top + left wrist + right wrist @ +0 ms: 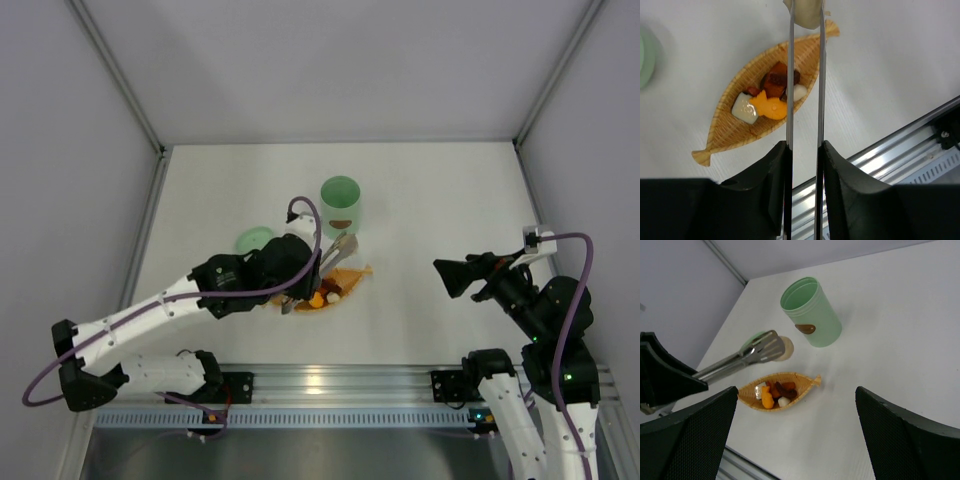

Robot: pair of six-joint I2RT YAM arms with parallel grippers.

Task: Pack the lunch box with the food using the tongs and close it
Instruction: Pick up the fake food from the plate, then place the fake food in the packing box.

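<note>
One round beige piece sits pinched in the tongs' tips, near the end of the wicker tray.

The left gripper (804, 150) is clamped on the tongs (735, 362), pressing their thin arms partway together. The beige piece (784, 348) looks light and soft, likely to slip on smooth metal, so a steady squeeze suits. The other food (771, 95) lies in the leaf-shaped tray (725, 135). The lunch box (340, 205) stands open beyond it, and its lid (255, 238) is half hidden by the arm. The right gripper (795, 440) gapes wide, empty. The tongs' hinge is out of sight.
</note>
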